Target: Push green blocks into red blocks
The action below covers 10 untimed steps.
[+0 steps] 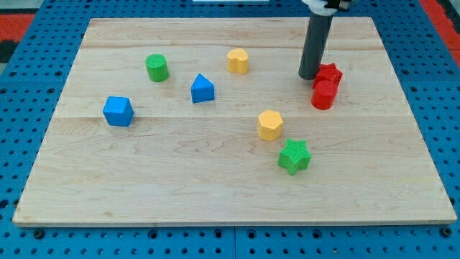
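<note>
A green cylinder (157, 67) stands at the view's upper left of the wooden board (108, 187). A green star block (294, 156) lies at the lower middle right. Two red blocks touch each other at the upper right: a red star-like block (330, 73) and a red cylinder (324, 94) just below it. My tip (309, 75) rests on the board right at the left side of the upper red block, far from both green blocks.
A yellow hexagonal block (270, 124) lies just above and left of the green star. Another yellow block (238, 60) sits at the top middle. A blue triangular block (203, 88) and a blue cube (118, 111) lie on the left half.
</note>
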### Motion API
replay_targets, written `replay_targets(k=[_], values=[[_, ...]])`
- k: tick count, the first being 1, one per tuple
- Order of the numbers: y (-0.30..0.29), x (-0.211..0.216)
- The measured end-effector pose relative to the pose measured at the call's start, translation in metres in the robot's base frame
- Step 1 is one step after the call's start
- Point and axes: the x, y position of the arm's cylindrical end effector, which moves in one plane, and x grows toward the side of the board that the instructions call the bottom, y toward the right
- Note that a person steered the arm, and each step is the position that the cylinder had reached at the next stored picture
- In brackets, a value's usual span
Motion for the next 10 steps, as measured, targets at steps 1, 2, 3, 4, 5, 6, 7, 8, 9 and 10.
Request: replay_targets(k=[1,2,3,4,5,6,7,8,9,10], values=[[-0.062,0.007],[-0.098,0.064],[-0.141,0.111],[-0.141,0.181],[-0.074,0.207],[-0.061,0.191],[-0.024,0.181],[-0.016,0.155],[-0.052,0.141],[-0.080,0.138]])
